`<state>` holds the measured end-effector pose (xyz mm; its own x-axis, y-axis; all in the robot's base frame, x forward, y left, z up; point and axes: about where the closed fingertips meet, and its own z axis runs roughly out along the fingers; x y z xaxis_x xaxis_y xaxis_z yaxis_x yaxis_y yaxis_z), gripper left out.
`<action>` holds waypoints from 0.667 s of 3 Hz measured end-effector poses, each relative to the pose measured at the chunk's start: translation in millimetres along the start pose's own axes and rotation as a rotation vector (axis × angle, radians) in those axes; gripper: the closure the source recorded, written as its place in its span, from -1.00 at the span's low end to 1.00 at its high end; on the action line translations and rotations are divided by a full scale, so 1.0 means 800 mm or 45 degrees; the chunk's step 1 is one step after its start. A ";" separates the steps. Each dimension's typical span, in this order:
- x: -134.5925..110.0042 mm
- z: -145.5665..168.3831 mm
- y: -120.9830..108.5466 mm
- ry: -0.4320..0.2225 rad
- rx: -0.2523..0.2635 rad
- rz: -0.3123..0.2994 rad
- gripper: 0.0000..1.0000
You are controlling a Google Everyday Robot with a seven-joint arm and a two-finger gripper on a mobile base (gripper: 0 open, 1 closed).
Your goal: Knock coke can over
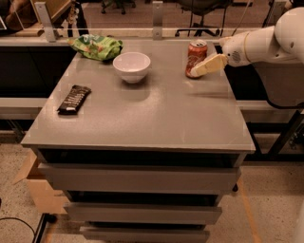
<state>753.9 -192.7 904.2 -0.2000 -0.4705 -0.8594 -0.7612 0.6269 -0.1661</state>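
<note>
Gripper (pixel 209 65): cream-coloured, at the end of the white arm (pixel 259 45) that reaches in from the right, at the far right of the table. Its tip shows in front of the coke can's lower part; actual contact cannot be confirmed. How far it is open cannot be told. Nothing is seen held in it.

Coke can: upright on the table's far right part, silver top up.

Containers: a white bowl (pixel 131 66) stands left of the can, well apart from it; its interior shows plain white. A green snack bag (pixel 96 46) lies at the far left edge, just beyond the bowl.

Surface: a grey table top (pixel 156 114). A dark-wrapped chocolate bar (pixel 73 98) lies flat near the left edge. Grey drawer fronts (pixel 137 178) sit under the top.

Room: a cardboard box (pixel 33 190) stands on the speckled floor at the near left. An office chair (pixel 202 14) shows beyond the far ledge.
</note>
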 end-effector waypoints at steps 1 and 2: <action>-0.006 0.020 -0.008 -0.055 -0.006 0.037 -1.00; -0.008 0.034 -0.013 -0.085 -0.014 0.061 -1.00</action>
<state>779.9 -179.2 898.3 -0.1949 -0.3971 -0.8968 -0.7587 0.6405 -0.1188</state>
